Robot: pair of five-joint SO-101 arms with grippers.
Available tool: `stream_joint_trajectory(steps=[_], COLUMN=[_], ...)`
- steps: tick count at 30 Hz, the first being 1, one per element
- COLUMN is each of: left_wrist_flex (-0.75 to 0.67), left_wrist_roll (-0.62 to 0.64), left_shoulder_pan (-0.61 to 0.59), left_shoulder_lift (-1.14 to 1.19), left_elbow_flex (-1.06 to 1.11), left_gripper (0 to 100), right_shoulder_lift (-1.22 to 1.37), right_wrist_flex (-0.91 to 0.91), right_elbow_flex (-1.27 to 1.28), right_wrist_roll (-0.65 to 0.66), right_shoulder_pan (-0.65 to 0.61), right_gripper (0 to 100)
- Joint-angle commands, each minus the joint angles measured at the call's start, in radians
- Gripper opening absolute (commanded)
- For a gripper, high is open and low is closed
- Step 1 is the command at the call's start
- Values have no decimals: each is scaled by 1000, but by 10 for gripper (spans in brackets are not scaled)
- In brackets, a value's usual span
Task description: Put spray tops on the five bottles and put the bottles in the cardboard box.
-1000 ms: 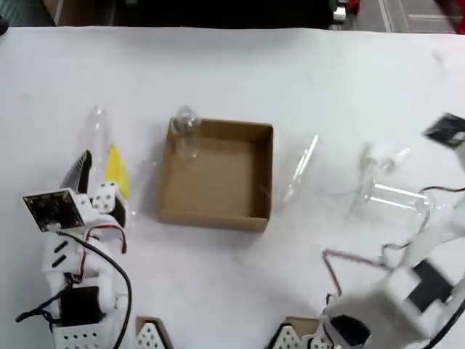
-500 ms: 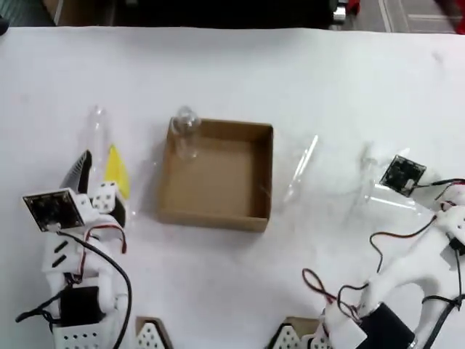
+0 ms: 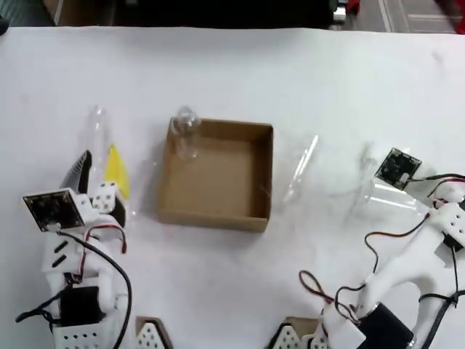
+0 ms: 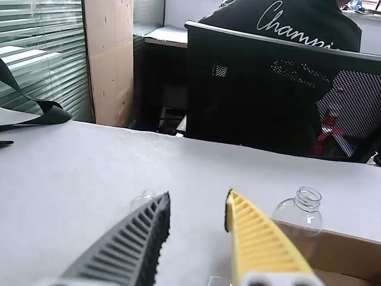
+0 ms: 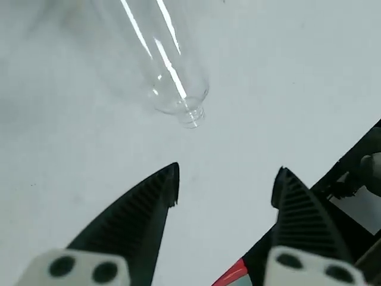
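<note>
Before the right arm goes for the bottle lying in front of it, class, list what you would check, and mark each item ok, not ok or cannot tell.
1. Right tool open: ok, its fingers stand apart.
2. Bottle lying free on the table, neck end nearest the tool: ok.
3. That bottle capped: not ok, its neck is bare.
4. Cardboard box open side up: ok.
5. Upright bottle at the box's far corner, inside or outside it: cannot tell.
6. Left tool open and holding nothing: ok.
</note>
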Motion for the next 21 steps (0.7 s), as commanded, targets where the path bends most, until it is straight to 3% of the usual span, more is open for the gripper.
stream_joint_trajectory(steps=[1,21], left_wrist_flex=[-29,-29], left_wrist_roll=[-6,-6], left_shoulder_pan=[13,13], left_shoulder_lift=[-7,-7], left_elbow_flex=[-14,-15], left_gripper=[150,150], right_shoulder_lift=[-47,113], right_wrist_flex=[-22,-27], right_elbow_flex=[-17,-37], right_wrist_roll=[-8,-9], right_shoulder_pan=[-7,-53], right_gripper=[230,232])
